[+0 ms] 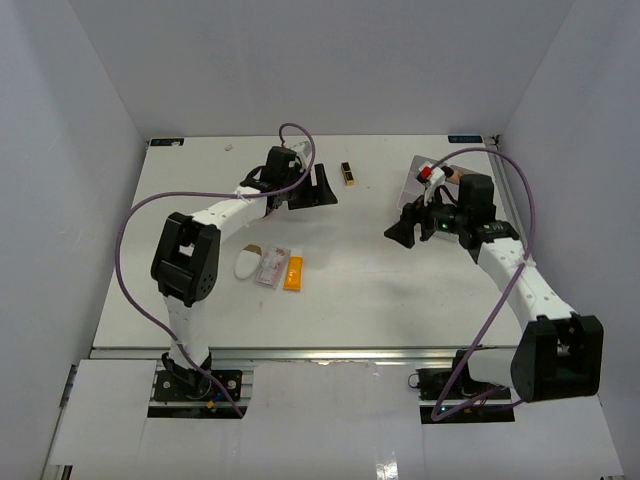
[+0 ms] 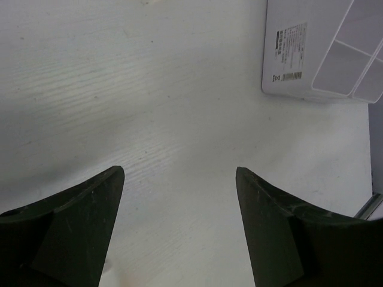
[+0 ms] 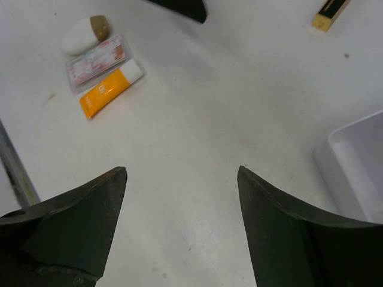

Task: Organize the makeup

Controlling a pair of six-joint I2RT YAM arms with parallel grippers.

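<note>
Our left gripper [image 2: 178, 173] has its two dark fingers spread wide, with nothing between them but the bare white table [image 2: 119, 89]; our right gripper [image 3: 181, 170] is likewise parted and empty, so neither arm holds any makeup.

Just beyond the left fingers sits the white plastic four-compartment tray [image 2: 281, 24], a printed label on its side; the compartments that show there look empty, though only part of it is in frame. A corner of the same tray lies just right of the right fingers; from above, the right arm covers most of it, so we cannot tell whether anything rests inside. A small beige shape shows at its far edge, too blurred for us to name.

Well ahead of the right fingers, three pieces lie side by side near the left arm's elbow: the white oval piece [image 3: 81, 37] with a tan patch at one end; the flat pink packet [image 3: 96, 60] just beside it; the orange squeeze tube [image 3: 111, 88] with a white cap, just beside the packet. The black-and-gold lipstick tube [image 1: 348, 173] lies alone between the two grippers, toward the back of the table.

We judge the sorting barely begun, if at all: these four pieces are loose on the table and each has yet to go into a compartment; the lipstick, near both grippers and the tray, looks the handiest first pick.
</note>
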